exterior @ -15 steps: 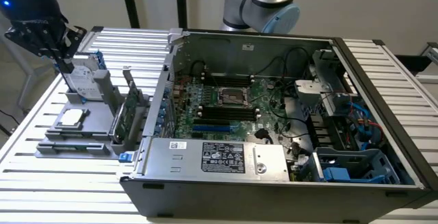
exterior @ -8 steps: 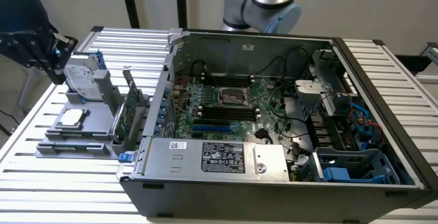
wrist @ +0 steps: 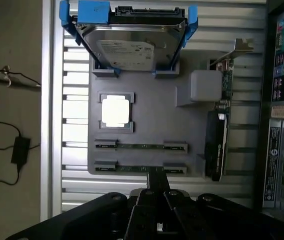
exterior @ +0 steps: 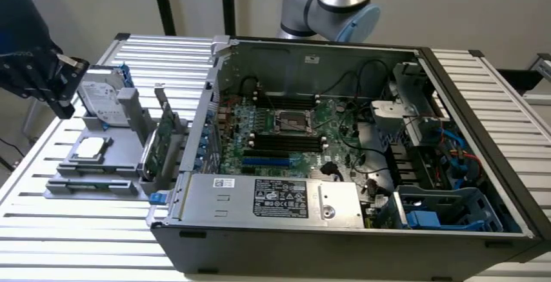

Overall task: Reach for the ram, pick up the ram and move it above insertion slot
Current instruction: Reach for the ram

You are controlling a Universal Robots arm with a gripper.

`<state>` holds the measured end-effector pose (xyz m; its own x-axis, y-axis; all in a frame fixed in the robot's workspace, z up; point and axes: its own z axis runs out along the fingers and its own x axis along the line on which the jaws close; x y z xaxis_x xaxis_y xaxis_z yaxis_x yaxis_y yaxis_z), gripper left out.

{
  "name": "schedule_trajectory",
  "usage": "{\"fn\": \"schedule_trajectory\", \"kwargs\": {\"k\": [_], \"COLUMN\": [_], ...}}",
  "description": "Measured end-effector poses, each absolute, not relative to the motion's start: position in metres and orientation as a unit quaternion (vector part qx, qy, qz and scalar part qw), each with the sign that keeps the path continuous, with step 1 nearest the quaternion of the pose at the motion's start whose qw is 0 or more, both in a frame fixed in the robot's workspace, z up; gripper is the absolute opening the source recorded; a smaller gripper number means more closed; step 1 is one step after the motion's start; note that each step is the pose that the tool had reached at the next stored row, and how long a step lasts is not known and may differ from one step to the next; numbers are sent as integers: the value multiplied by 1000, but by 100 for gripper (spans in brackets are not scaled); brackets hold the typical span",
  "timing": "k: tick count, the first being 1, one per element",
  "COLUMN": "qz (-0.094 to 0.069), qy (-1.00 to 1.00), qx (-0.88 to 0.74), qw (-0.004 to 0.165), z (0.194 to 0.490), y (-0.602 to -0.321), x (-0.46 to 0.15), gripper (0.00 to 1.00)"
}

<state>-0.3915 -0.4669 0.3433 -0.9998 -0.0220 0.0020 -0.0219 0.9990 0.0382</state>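
Gripper [wrist: 156, 181] hovering at the edge of the grey holder [wrist: 152, 120] — its claw is together. The ram [wrist: 140, 168] lies edge-up in the holder's slot nearest the gripper, with a second stick [wrist: 142, 146] one slot further in. A good grasp would likely centre on the ram's middle, square across its thin edge — descending straight.
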Motion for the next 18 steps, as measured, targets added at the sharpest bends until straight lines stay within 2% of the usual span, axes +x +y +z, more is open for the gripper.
{"fn": "schedule_trajectory", "kwargs": {"k": [15,16,17,18], "qz": [-19,-19,-19,-19], "qy": [-1000,-1000,-1000,-1000], "qx": [15,15,15,15], "qw": [3,2,2,2], "z": [341,341,341,341], "y": [-488,-488,-488,-488], "x": [-394,-394,-394,-394], "gripper": [12,18,18,30]}}
